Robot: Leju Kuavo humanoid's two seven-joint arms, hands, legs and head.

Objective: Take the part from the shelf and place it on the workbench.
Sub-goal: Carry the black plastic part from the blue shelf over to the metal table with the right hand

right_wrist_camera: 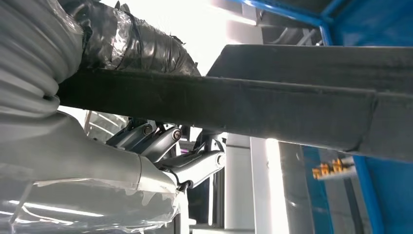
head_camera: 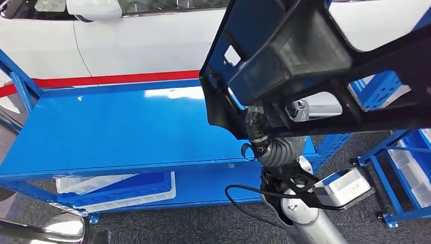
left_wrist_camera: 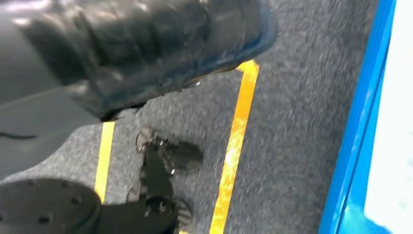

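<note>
Here the right hand (head_camera: 264,133) holds the part (head_camera: 325,66) tilted.

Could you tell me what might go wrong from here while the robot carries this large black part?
The black part is large and fills much of the head view, so it could hide the spot where it is to be set down. The right hand grips it at one lower bar, so the long frame may tilt or slip. Its edge hangs near the blue shelf and could knock it.

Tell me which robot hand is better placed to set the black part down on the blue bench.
Right. The right robot hand already grips the black part above the blue bench.
</note>
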